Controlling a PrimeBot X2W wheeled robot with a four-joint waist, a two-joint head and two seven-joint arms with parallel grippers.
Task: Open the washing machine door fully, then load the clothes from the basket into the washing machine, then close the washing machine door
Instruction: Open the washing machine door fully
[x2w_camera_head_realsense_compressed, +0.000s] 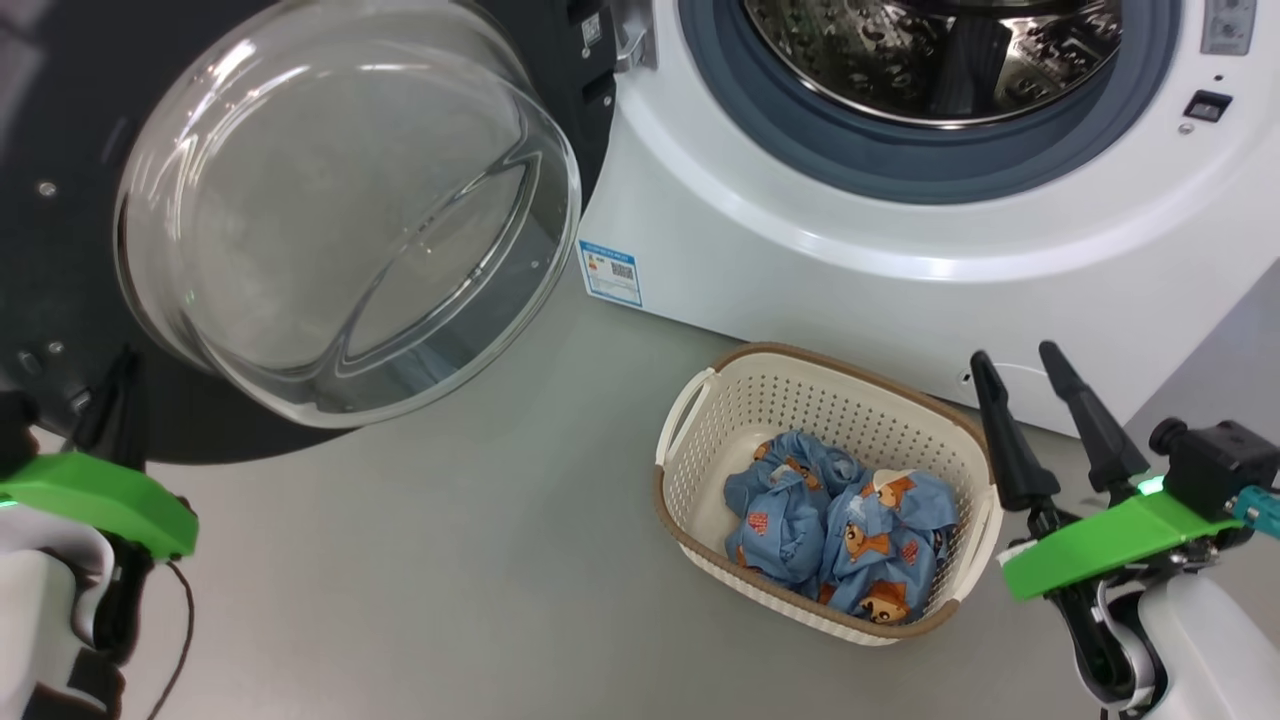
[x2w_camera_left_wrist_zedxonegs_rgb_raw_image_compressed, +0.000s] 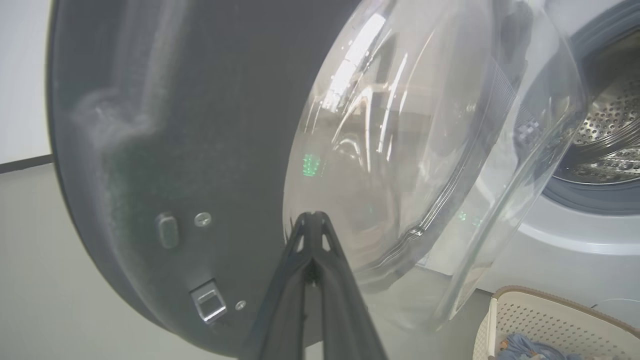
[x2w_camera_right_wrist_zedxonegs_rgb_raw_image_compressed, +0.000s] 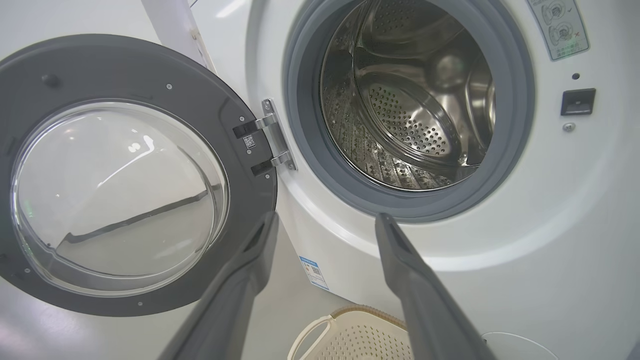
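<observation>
One basket (x2w_camera_head_realsense_compressed: 800, 410) holds two clothes (x2w_camera_head_realsense_compressed: 840, 530); left tool (x2w_camera_left_wrist_zedxonegs_rgb_raw_image_compressed: 312, 216) pinched empty, right tool (x2w_camera_head_realsense_compressed: 1014, 355) spread empty.

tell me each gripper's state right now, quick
Left gripper: shut, nothing between its fingers, tips close to the washing machine door.
Right gripper: open, empty, near the basket.

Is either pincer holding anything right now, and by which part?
Nothing is held. The left pincer is shut empty beside the washing machine door; the right pincer stands open and empty. The clothes lie in the basket.
</observation>
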